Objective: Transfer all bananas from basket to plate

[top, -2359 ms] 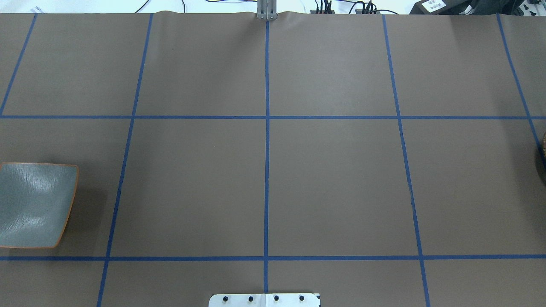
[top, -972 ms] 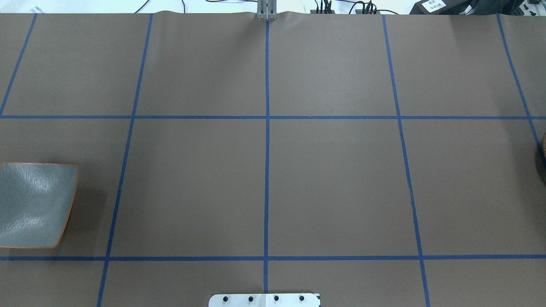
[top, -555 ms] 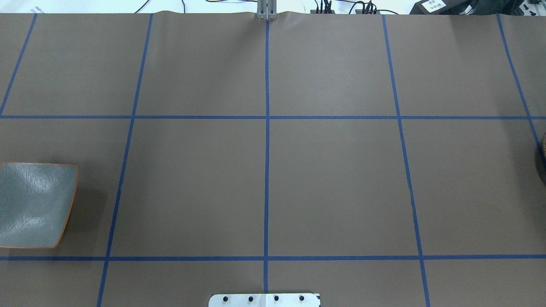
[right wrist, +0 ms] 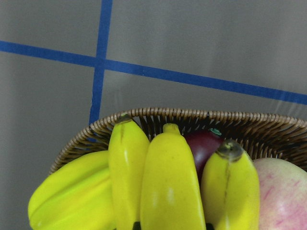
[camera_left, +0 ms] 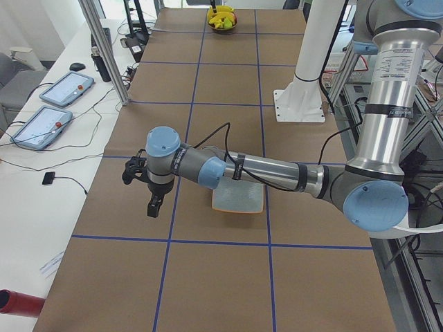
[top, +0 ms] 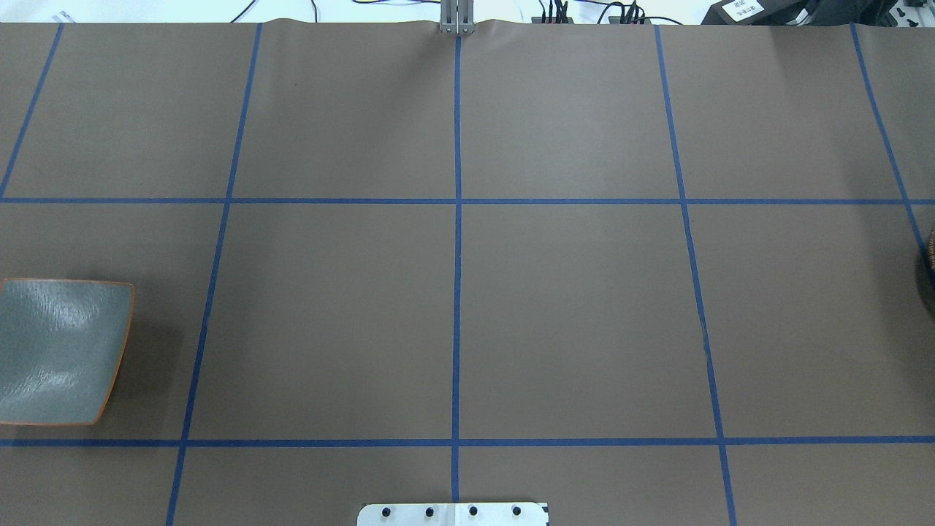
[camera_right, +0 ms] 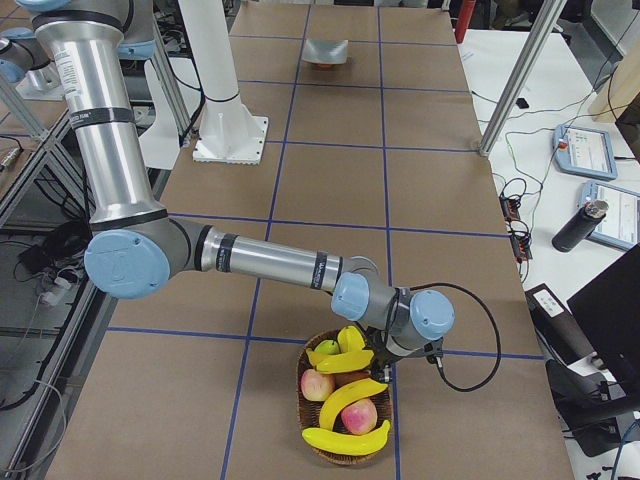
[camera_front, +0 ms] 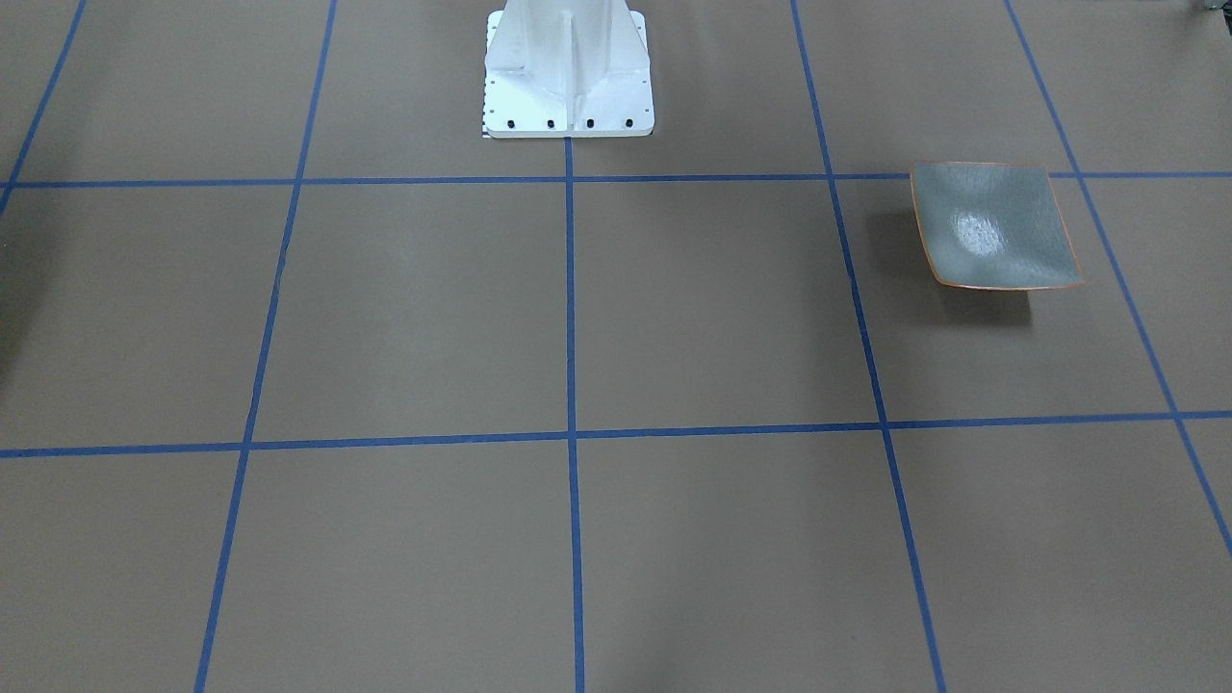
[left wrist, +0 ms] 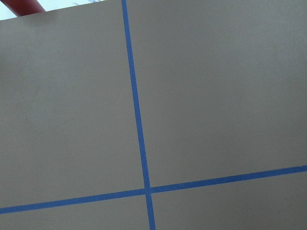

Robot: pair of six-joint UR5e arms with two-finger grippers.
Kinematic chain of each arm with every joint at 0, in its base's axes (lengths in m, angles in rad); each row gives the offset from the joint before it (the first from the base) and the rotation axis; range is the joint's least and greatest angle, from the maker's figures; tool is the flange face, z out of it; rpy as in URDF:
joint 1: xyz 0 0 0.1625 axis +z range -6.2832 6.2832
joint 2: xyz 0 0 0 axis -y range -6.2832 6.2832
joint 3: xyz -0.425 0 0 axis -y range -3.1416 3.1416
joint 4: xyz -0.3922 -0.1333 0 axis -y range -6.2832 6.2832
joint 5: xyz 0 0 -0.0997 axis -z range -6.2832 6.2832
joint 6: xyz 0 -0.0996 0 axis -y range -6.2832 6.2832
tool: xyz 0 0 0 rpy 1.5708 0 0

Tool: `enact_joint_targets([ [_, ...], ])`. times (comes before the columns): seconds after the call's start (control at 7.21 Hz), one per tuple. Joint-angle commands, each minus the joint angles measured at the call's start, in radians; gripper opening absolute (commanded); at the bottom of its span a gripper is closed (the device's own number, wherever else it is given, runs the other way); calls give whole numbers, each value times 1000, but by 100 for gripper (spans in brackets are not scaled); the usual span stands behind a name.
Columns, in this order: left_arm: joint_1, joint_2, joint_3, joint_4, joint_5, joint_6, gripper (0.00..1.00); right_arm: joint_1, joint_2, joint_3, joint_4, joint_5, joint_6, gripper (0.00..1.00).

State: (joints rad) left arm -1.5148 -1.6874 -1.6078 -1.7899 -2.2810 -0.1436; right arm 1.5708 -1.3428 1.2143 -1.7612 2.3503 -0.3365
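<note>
Plate (top: 58,351) unmoved; bananas (right wrist: 168,182) in basket (right wrist: 192,115); left jaws' width: cannot tell; right jaws partly closed

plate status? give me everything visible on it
The plate is a small square grey-green dish with upturned wavy edges, a thin orange rim and a finely textured, glossy face, ceramic by the look. It lies flat and empty on the brown table cover, on the robot's left side, touching nothing else.
</note>
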Motion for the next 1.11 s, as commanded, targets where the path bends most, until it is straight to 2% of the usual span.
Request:
enact_joint_targets([
  [0.0,1,0,2,1,0,-1,100,64,40,107,-150,4,-2,0],
  [0.14,1,0,5,1,0,-2,100,77,42,157,-158,-3,-1,0],
  [0.42,13,-53,12,9,2,-4,100,86,100,183,-156,4,28,0],
  [0.56,45,-99,19,15,2,-49,100,83,135,186,-147,39,150,0],
  [0.69,98,-151,20,-3,2,-214,100,71,169,197,-133,109,335,0],
  [0.83,158,-205,16,-17,2,-319,100,23,169,244,-56,150,520,0],
  [0.97,241,-268,22,-52,2,-461,100,-33,171,264,69,165,759,0],
])
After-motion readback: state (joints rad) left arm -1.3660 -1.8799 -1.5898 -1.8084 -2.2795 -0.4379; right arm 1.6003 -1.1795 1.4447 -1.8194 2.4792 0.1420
